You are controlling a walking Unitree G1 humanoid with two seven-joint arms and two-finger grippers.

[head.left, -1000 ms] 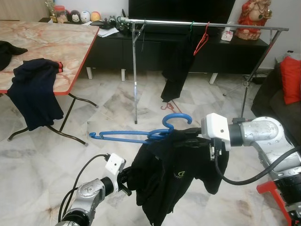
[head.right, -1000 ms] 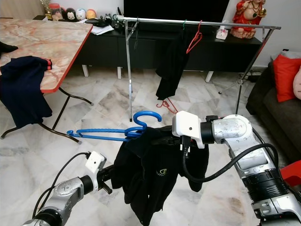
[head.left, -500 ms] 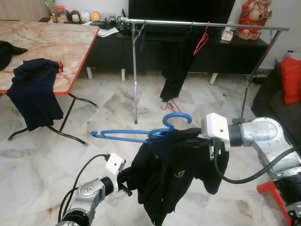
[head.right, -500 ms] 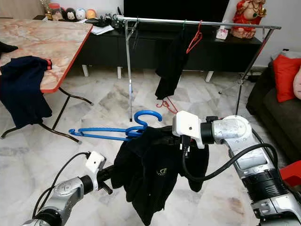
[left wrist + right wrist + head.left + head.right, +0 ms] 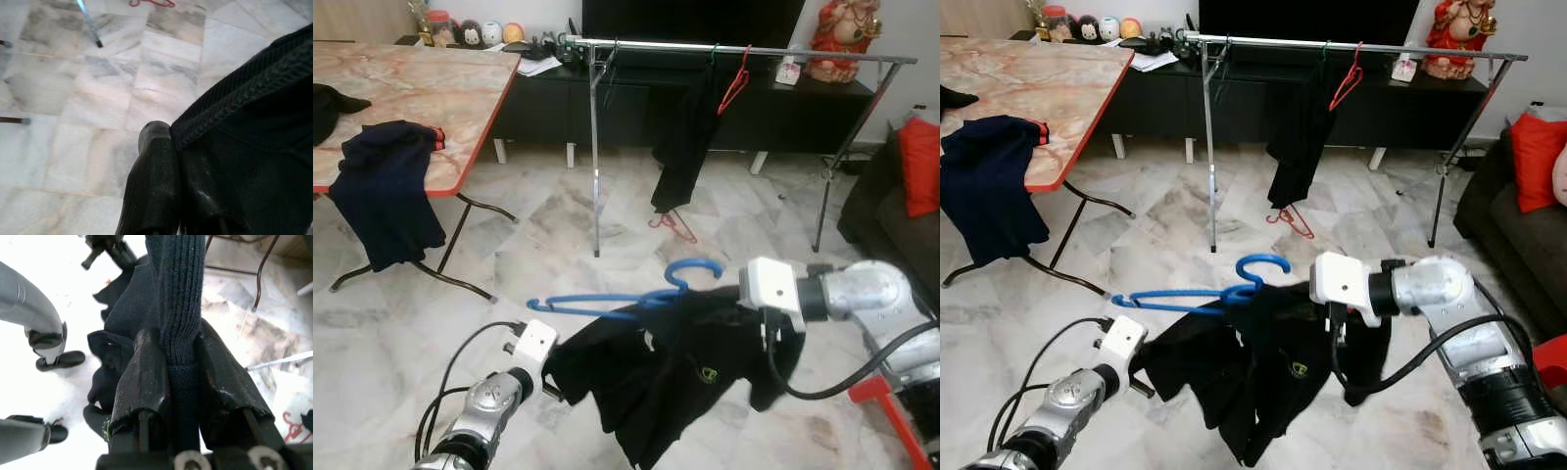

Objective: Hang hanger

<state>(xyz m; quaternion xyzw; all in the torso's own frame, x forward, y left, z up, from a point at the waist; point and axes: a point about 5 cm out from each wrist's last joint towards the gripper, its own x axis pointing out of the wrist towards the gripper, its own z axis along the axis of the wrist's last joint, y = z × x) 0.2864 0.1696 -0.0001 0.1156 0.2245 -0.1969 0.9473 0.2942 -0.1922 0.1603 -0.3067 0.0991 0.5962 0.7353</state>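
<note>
Left eye: right gripper (image 5: 724, 299) is clamped on the collar of a black shirt (image 5: 675, 367), held above the marble floor (image 5: 548, 225). A blue hanger (image 5: 626, 299) sits in the shirt's neck, hook up, its free arm sticking out to the robot's left, roughly level. Left gripper (image 5: 553, 367) is low and pinches the shirt's left edge, so the fabric stretches between the two grippers. Clothes rack (image 5: 734, 49) stands well ahead, with a dark garment (image 5: 685, 137) and a red hanger (image 5: 734, 83) on the rail. Another red hanger (image 5: 674, 225) lies on the floor under it. Table (image 5: 431, 88) at left has a dark cloth (image 5: 382, 196) draped over its edge. Red cushion (image 5: 918, 166) on the sofa at far right.

Right eye: same layout. Blue hanger's hook is just beside the right wrist housing, well short of the rail. Shirt hangs below both grippers, with a small logo (image 5: 1300, 369) on the front.

Left wrist: two black fingers (image 5: 151, 186) closed on the shirt's ribbed hem (image 5: 244, 83), floor tiles beyond.

Right wrist: fingers (image 5: 142, 377) pressed on both sides of a dark ribbed band (image 5: 180, 308) of the shirt, tight grip. Left arm (image 5: 29, 308) is visible beyond the fabric.
</note>
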